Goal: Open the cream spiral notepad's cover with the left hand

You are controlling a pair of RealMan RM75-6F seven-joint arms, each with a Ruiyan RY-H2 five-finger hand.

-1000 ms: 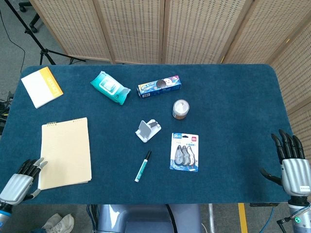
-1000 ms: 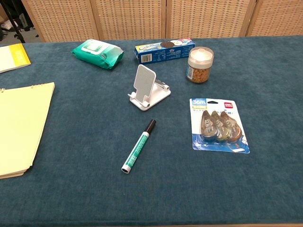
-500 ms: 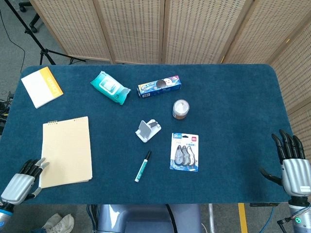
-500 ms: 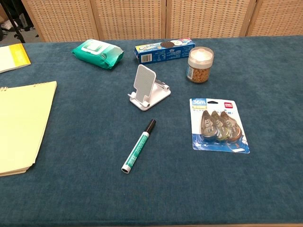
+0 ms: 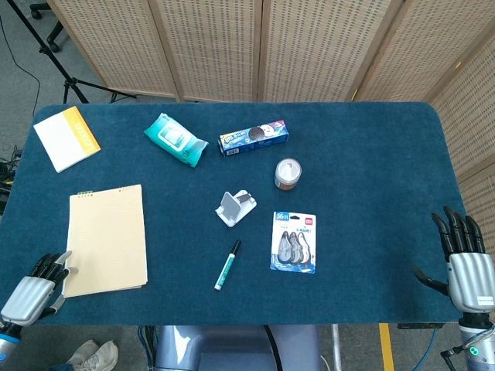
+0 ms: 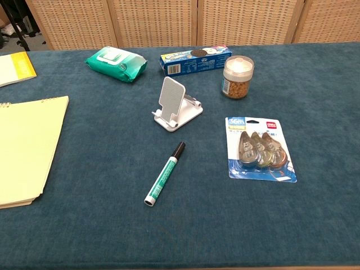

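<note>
The cream spiral notepad (image 5: 107, 239) lies flat on the blue table (image 5: 363, 178), with its cover closed. It is a plain pale yellow pad, taller than it is wide. Its little spiral rings run along the top edge, the edge far from the robot. It sits near the table's left side, close to the front edge. The whole pad is turned just a bit.
</note>
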